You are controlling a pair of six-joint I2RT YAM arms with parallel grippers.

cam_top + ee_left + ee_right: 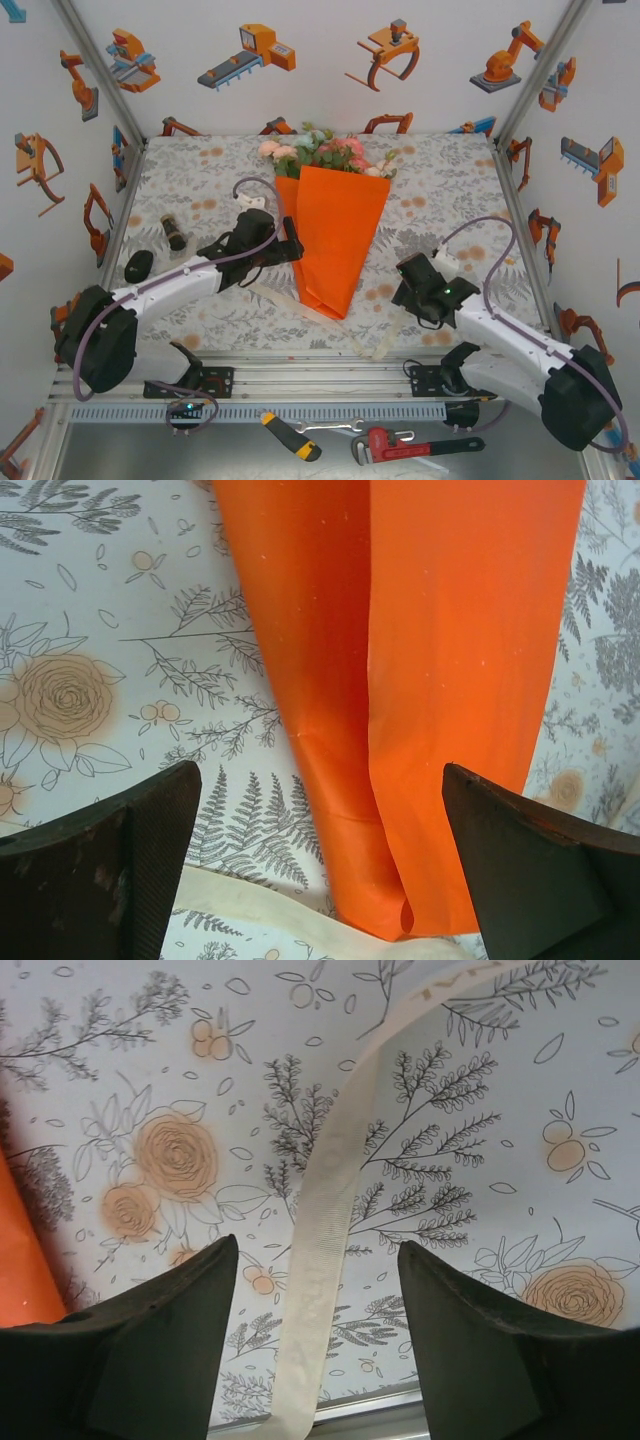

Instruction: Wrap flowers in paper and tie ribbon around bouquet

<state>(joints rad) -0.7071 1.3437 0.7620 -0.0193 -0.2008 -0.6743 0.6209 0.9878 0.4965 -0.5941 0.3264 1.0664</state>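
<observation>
Enclosure: white walls [320, 90] dotted with orange robot stickers, around a table spread with a floral tablecloth [200, 170].
Bouquet [335, 225]: lies mid-table, narrow end pointing near, wide end far.
Paper [340, 240]: folded round the stems as a tapering cone, its overlap seam facing up; wrapping looks done.
Flowers [325, 150]: heads and leaves spill from the cone's far mouth.
Ribbon [385, 345]: flat on the cloth, crossing under the cone's tip, probably laid there so both ends can come up for tying.
Left gripper [290, 248]: just left of the cone, jaws spread wide, framing the paper's narrow part without gripping it.
Right gripper [315, 1245]: right of the cone, jaws parted with the ribbon running between them, unpinched.
</observation>
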